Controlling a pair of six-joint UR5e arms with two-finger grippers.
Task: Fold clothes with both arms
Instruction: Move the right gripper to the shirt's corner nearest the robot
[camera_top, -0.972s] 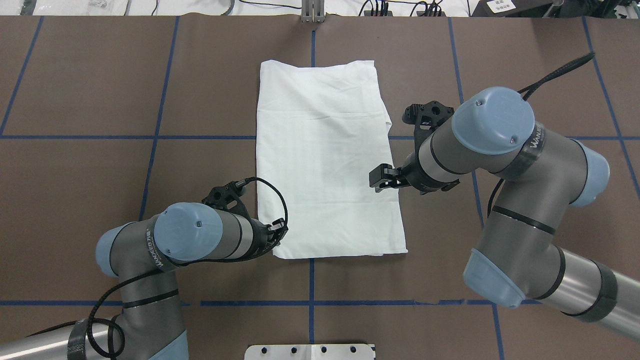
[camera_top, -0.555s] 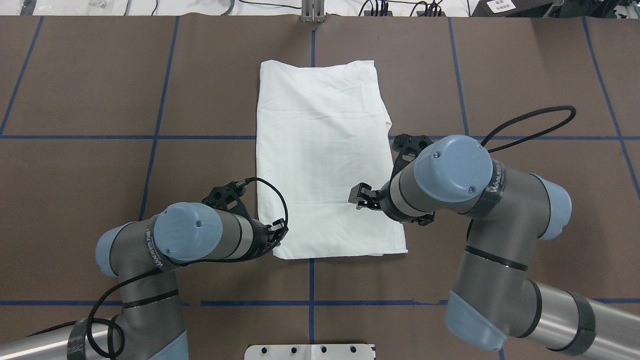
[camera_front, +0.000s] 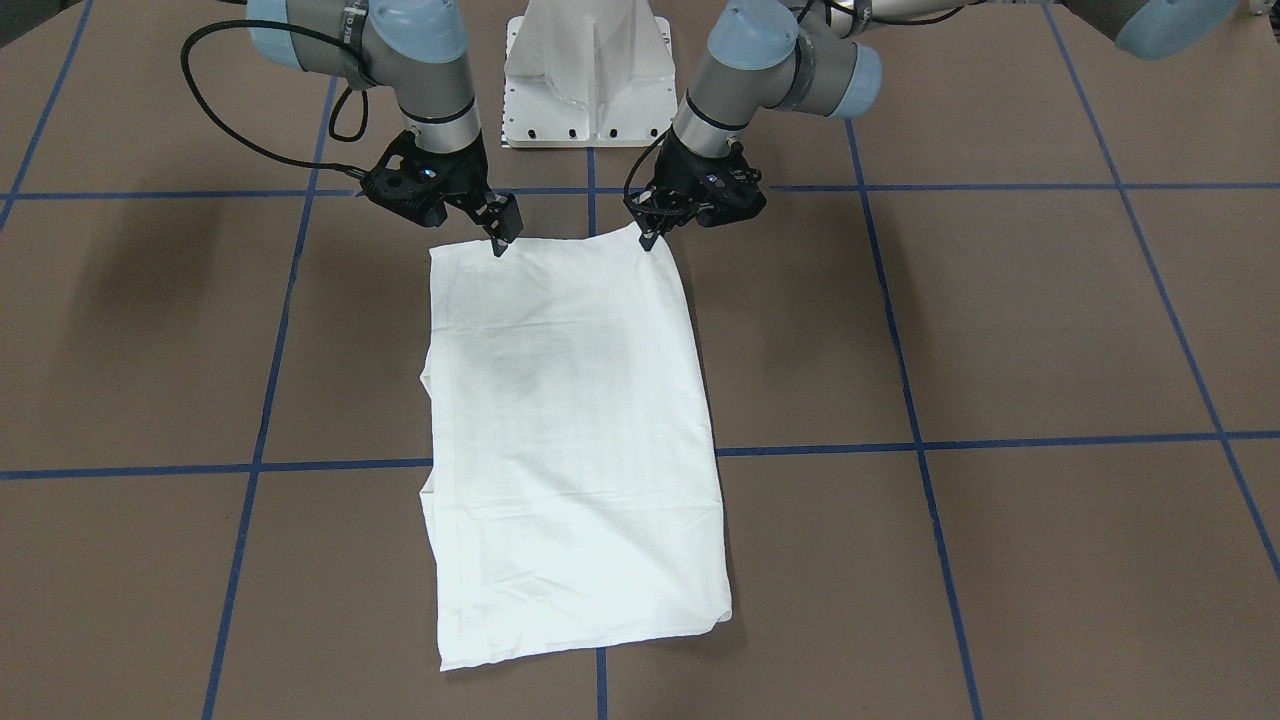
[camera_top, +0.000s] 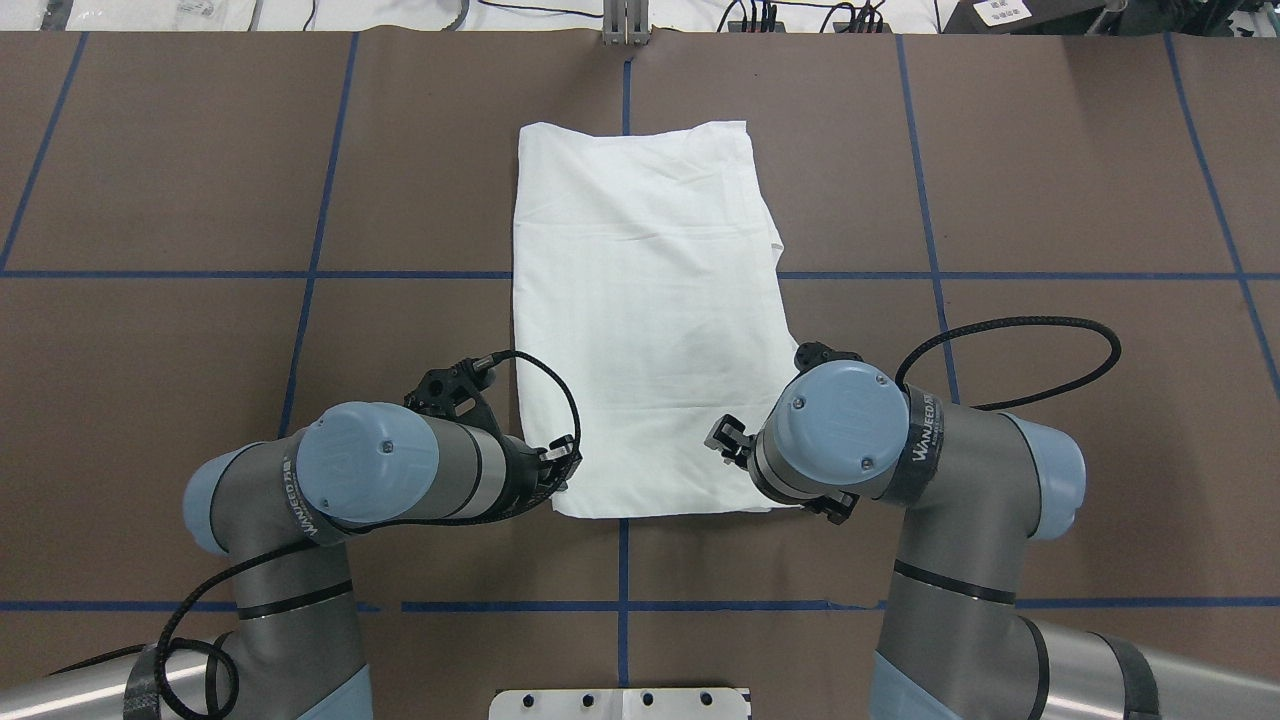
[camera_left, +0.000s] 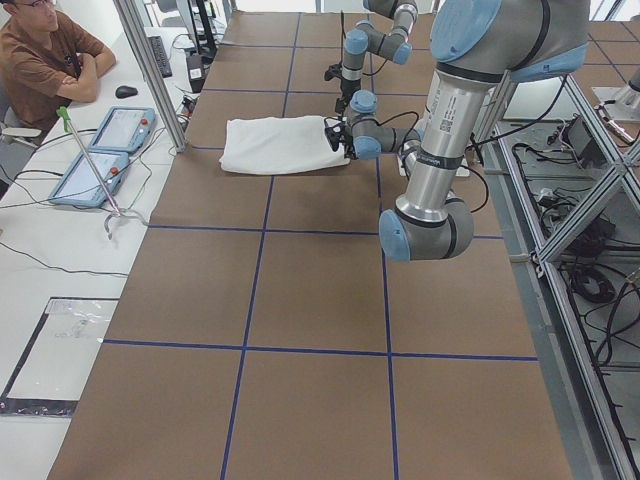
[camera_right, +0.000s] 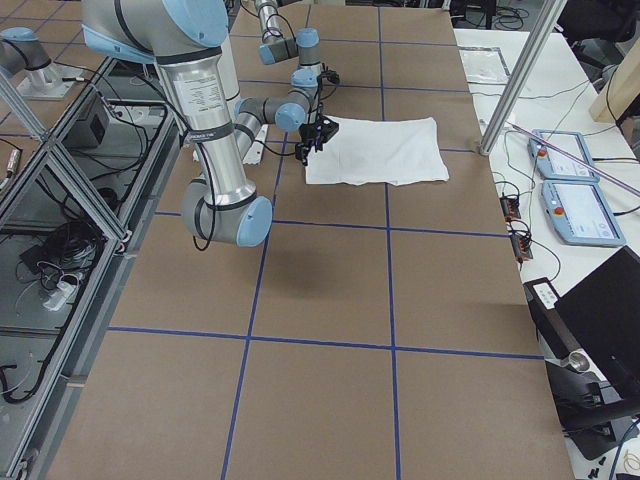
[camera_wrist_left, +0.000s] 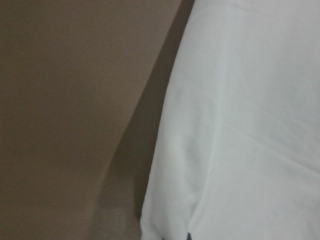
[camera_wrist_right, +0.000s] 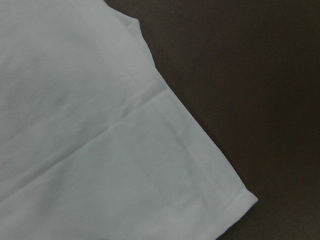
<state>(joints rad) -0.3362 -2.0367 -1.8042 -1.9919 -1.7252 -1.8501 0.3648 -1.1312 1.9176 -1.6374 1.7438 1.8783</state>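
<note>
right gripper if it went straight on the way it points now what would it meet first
Probably the white shirt, near its robot-side edge: the right gripper points down at it. Its height above the cloth is unclear.

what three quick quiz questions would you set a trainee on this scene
1. True or false: the white cotton shirt lies crumpled in a heap on the brown table.
2. The black two-finger left claw and right claw are both by which shirt edge? A the robot's side B the far side C neither
3. What colour are the tape lines on the table?
Key: 1 false; 2 A; 3 blue.
</note>
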